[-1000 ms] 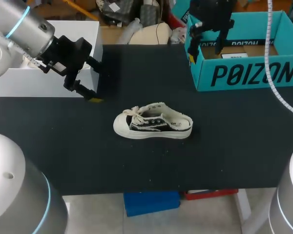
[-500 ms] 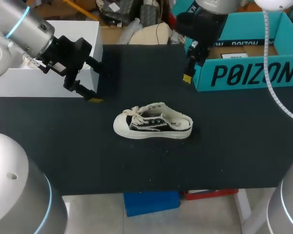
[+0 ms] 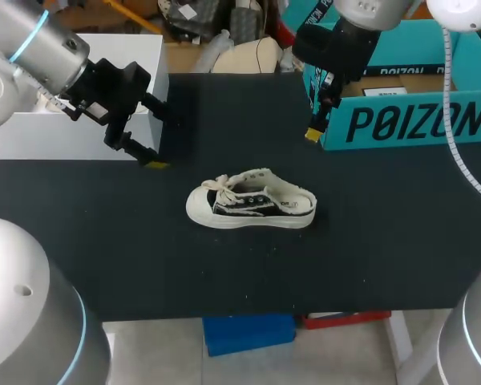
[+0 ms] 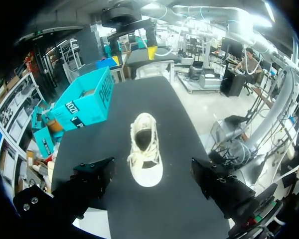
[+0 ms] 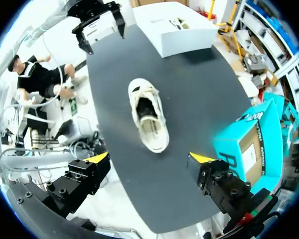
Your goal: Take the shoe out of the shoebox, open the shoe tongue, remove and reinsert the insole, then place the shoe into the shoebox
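The shoe (image 3: 251, 205) is already out of the shoebox (image 3: 417, 122) and sits upright on its sole near the middle of the black table (image 3: 104, 241), toe towards 9 o'clock and heel towards 3 o'clock in the head view, with nothing touching it. The teal shoebox stands open at about 2 o'clock from the shoe, at the table's far right. A white box (image 3: 72, 132) sits at about 10 o'clock. The left claw (image 3: 159, 138) hangs just in front of that white box, at 10 o'clock from the shoe and well apart from it. Its fingers are spread wide and hold nothing, and its wrist view shows the shoe ahead of it, toe nearest. The right claw (image 5: 149, 159) hovers by the shoebox's near left corner, at about 1 o'clock from the shoe. Its yellow tips are likewise wide apart and empty, with the shoe ahead of them. The take-out step looks done, and opening the tongue seems to be the step in hand, though not yet begun. The next move probably calls for one claw to come down and steady the heel or sidewall. The other would then pinch the tongue under the laces and draw it up towards the toe, gently enough that the light shoe does not slide or tip.
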Controlling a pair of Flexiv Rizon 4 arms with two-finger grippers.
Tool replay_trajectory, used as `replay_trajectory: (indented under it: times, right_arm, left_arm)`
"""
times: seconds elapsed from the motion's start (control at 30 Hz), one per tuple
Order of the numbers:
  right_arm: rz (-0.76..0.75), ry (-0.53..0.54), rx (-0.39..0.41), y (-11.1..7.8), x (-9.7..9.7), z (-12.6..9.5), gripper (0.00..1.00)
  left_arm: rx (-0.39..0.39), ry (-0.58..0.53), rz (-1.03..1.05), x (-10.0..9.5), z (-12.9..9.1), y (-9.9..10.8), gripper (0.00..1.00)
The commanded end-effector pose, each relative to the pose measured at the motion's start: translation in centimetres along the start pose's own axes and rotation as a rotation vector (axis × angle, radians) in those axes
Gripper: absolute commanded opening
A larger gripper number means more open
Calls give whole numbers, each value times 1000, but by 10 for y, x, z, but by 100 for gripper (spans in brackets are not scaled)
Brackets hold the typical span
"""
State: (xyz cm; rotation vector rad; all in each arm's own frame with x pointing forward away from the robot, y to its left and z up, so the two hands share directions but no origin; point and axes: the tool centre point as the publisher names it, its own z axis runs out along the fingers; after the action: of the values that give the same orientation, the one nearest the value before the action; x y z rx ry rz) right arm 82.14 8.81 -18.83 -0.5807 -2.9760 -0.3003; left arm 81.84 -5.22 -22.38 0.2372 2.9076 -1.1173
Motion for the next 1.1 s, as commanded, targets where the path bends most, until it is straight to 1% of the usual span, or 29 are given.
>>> replay_trajectory:
  times: [0.03,0.07,0.1,0.6,0.67,0.77,1.1]
  right_arm:
    - [-165,-92,-122,-5,19,30,100]
    - [-201,-99,-136,-4,20,33,100]
    - [-278,-98,-167,-2,21,38,100]
    - [-278,-98,-167,-2,21,38,100]
    - [-302,-108,-247,-2,14,43,100]
    - [-310,-102,-331,-8,3,53,100]
    - [-313,-52,-521,-27,-17,95,100]
  left_arm:
    - [1,-4,2,0,1,1,100]
    - [1,-4,2,0,1,1,100]
    - [1,-4,2,0,1,1,100]
    - [1,-4,2,0,1,1,100]
    - [1,-4,2,0,1,1,100]
    - [1,-4,2,0,1,1,100]
    - [1,-4,2,0,1,1,100]
